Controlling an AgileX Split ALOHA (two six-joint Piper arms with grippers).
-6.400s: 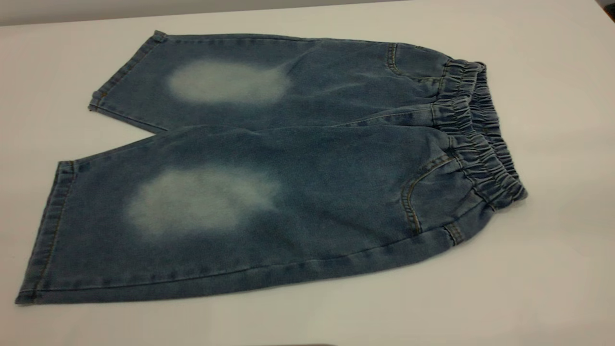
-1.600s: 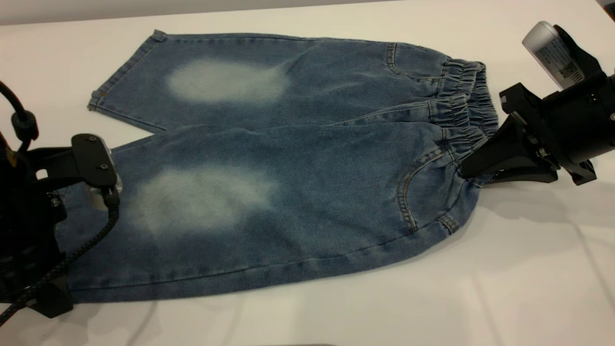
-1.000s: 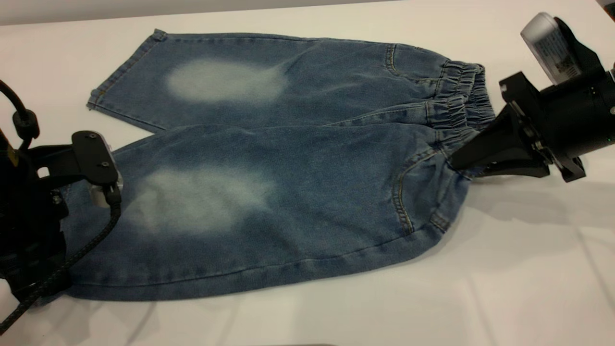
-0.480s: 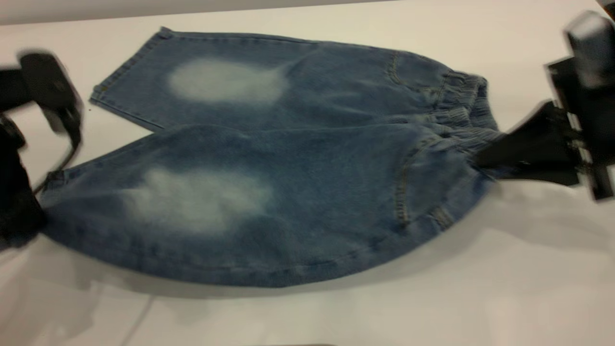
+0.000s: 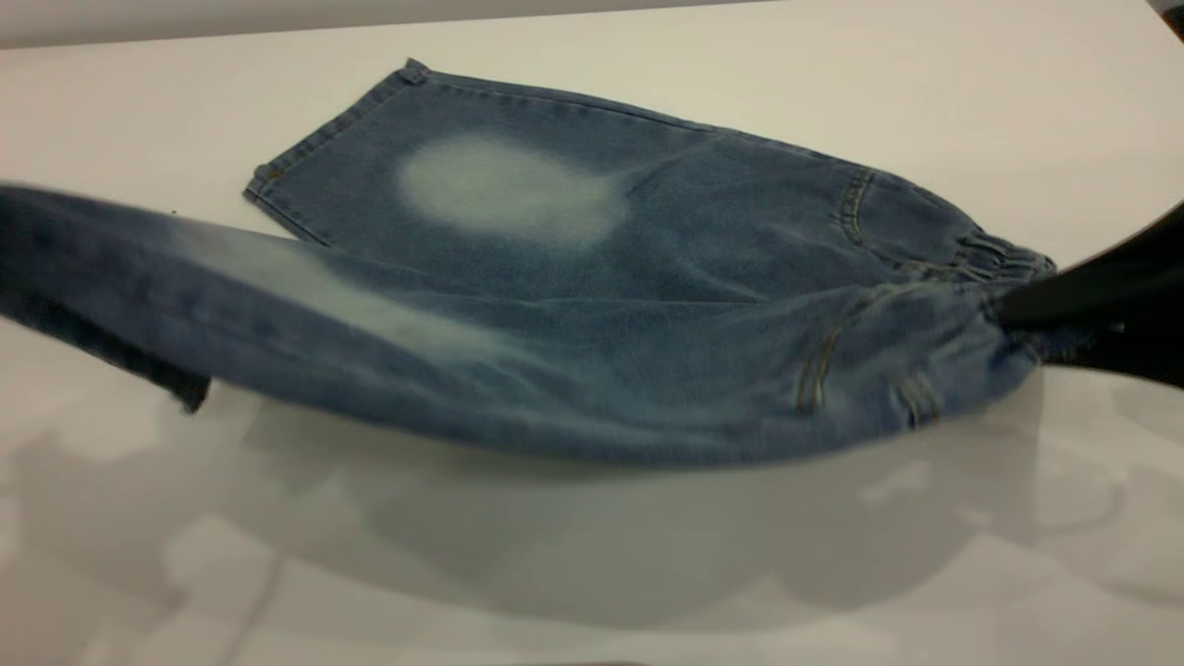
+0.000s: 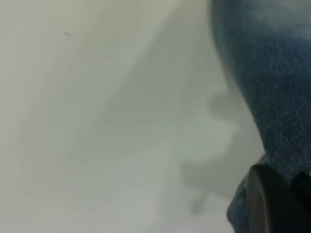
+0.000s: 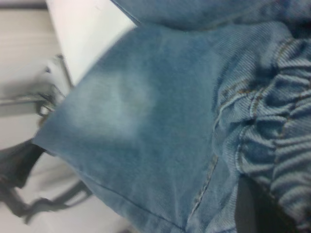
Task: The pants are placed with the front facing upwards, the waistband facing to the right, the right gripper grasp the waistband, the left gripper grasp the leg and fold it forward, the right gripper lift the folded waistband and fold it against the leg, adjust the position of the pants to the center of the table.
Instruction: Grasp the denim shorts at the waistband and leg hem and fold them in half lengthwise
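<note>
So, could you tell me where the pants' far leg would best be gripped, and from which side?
Probably at the stitched hem of the far leg, coming in from the left: that leg lies flat on the table with its hem edge clear of the lifted near leg. The waistband end is already occupied by the right gripper, so it is crowded there.

The white table [image 5: 832, 65] carries the pants [image 5: 647, 250], whose far leg lies flat on it.
</note>
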